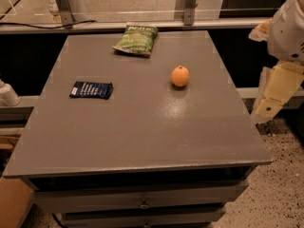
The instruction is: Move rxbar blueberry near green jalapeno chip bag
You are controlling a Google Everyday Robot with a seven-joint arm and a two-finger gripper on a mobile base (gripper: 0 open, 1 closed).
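Note:
The rxbar blueberry (pixel 91 90) is a flat dark navy bar with pale text, lying on the left side of the grey table (pixel 142 141). The green jalapeno chip bag (pixel 136 39) lies at the far edge of the table, left of centre, well apart from the bar. My gripper (pixel 270 101) hangs off the table's right edge on the white arm (pixel 289 27), far from both the bar and the bag, and holds nothing that I can see.
A round orange fruit (pixel 180 76) sits right of the table's centre, between the gripper and the bar. Drawers (pixel 142 203) run below the table's front edge. A rail and metal posts (pixel 61 4) stand behind the table. Speckled floor lies at right.

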